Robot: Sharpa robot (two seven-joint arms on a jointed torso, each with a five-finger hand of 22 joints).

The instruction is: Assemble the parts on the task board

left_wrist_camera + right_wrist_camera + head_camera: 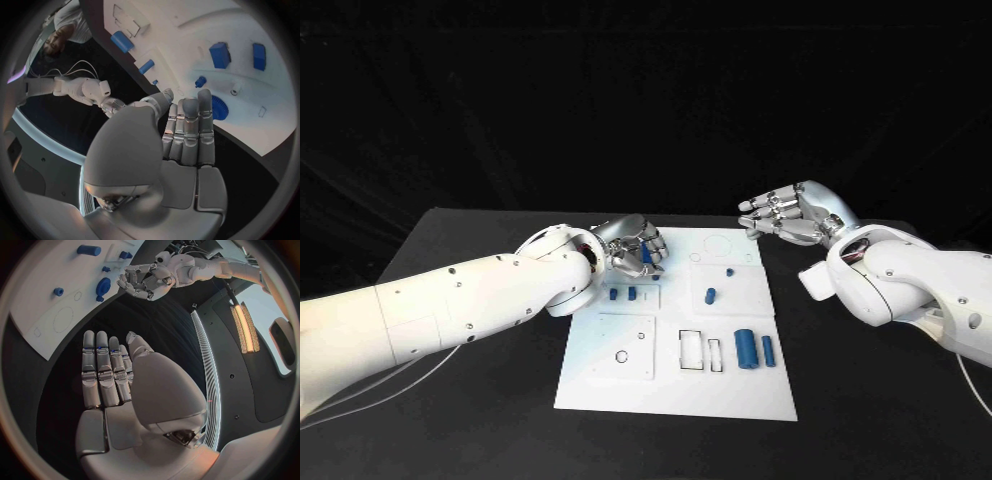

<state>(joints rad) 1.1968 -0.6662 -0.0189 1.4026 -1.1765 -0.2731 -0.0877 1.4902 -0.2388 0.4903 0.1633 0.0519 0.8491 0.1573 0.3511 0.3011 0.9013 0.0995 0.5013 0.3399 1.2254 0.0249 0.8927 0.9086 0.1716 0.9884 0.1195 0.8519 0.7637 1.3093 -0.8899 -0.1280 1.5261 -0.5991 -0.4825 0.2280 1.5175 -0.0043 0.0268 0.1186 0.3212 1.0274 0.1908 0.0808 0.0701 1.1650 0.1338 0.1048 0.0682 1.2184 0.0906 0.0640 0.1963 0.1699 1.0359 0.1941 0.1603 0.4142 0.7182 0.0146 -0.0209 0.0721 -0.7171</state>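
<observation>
Robot's left hand hovers over a blue disc at the far-left corner of the white board.

The board (678, 385) lies in the middle of the black table (473, 420), several blue pieces lying in its shallow seats. The right hand (790, 215) hovers off the board's far-right corner, released and holding nothing, fingers straight, apparently keeping clear until needed. The left hand (635, 250) hangs over the far-left corner, fingers reaching down toward a ridged blue disc (219, 106), not yet touching it. Two blue cylinders (756, 349) rest side by side near the right edge.
</observation>
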